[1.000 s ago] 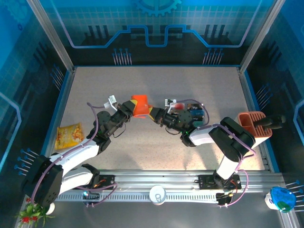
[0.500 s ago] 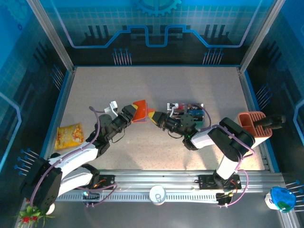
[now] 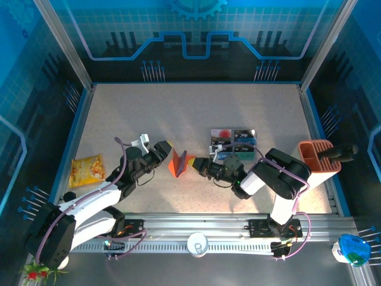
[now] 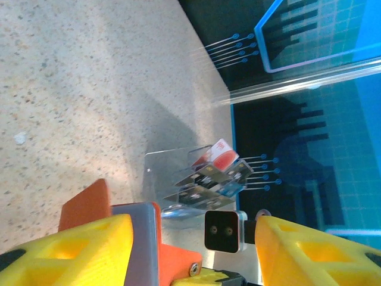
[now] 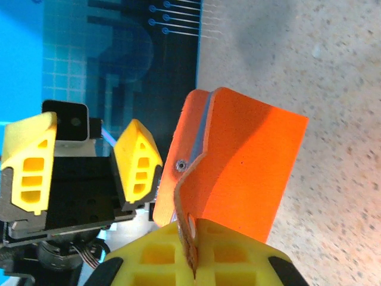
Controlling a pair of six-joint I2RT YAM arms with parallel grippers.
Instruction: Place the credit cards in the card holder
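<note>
As work is centring on the speckled table (image 3: 119, 107), the right gripper (image 3: 193, 165) is pinching the red-orange card holder (image 3: 180, 163) by one edge, holding it upright and partly open at mid-table. The left gripper (image 3: 168, 149) is hovering just beside it, jaws apart, clamping nothing. The credit cards (image 3: 233, 137) are sitting just beyond the right arm (image 3: 278, 174). Doing this step well likely means the left gripper taking the free flap and spreading it gently, exposing the pockets.
</note>
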